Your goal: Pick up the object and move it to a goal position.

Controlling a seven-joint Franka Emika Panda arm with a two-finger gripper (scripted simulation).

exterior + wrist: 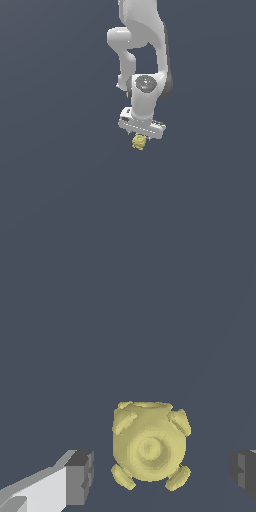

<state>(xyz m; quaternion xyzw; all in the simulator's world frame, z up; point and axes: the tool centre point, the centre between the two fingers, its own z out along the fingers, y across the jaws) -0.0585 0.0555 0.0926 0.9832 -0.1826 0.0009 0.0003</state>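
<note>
One arm: a white robot arm [142,60] is reaching down from the top centre of the exterior view, its wrist pointing downward.
Claw: the claw [140,138] is sitting just below the middle of the exterior view; in the wrist view its two dark pads are standing wide apart, one pad [80,477] at the lower left of the frame and the other at the lower right edge.
Object: the small knobbly pale-yellow object [139,142] is showing directly under the white hand in the exterior view, partly hidden by it.
Object in wrist view: the object [149,445] is lying in the lower centre of the frame, between the two pads, with clear gaps on both sides, so neither pad is touching it.
Shape: rounded body, stubby knobs sticking out around it, a shallow ring on the face turned to the camera.
Surroundings: a plain dark blue-grey ground [60,190] is filling both views; whether the object is resting on it cannot be told.
</note>
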